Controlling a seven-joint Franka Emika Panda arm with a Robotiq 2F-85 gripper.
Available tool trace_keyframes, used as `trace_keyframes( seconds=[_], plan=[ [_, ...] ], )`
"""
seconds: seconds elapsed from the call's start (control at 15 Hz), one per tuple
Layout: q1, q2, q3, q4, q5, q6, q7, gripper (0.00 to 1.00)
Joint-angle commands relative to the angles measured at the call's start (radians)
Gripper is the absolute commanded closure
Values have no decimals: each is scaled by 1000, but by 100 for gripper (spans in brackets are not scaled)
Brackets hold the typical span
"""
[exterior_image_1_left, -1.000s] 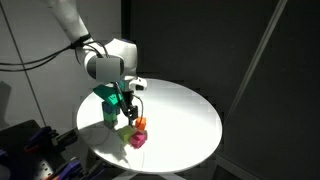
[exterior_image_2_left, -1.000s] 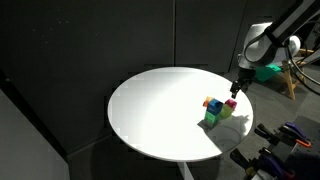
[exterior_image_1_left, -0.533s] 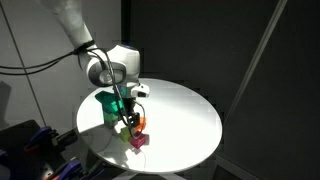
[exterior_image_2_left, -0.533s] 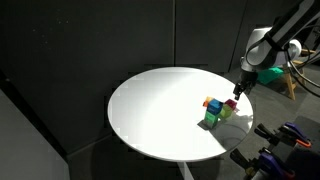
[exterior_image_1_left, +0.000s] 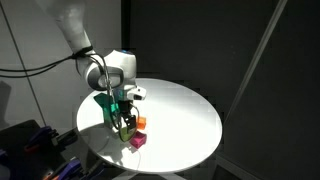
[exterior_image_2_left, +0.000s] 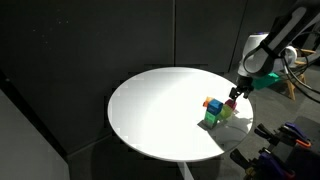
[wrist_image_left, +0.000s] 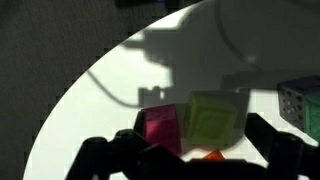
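Observation:
A cluster of small blocks sits on the round white table (exterior_image_1_left: 185, 110) near its edge. In the wrist view I see a magenta block (wrist_image_left: 160, 128), a yellow-green block (wrist_image_left: 212, 115), the tip of an orange block (wrist_image_left: 210, 155) and a green block (wrist_image_left: 300, 100) at the right edge. My gripper (wrist_image_left: 195, 150) is open, low over the cluster, with one finger on each side of the magenta and yellow-green blocks. In both exterior views the gripper (exterior_image_1_left: 126, 120) (exterior_image_2_left: 233, 98) hangs just above the blocks (exterior_image_1_left: 137, 138) (exterior_image_2_left: 216, 110). A blue block (exterior_image_2_left: 214, 104) shows in an exterior view.
The table (exterior_image_2_left: 160, 105) stands against dark curtains. Equipment and cables lie beyond its edge (exterior_image_1_left: 35, 145) (exterior_image_2_left: 285, 140). The blocks lie close to the table rim on the robot's side.
The gripper has come down and moved closer over the block cluster. The blocks have not moved.

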Motion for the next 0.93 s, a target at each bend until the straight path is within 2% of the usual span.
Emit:
trace_keyframes(
  seconds=[0.0,0.4,0.87],
  plan=[
    [46,14,-11,0,-39,34,85,0],
    [80,35,-13,28,-33,36,134,0],
    [77,80,-44,59,-36,36,162,0]
  ],
)
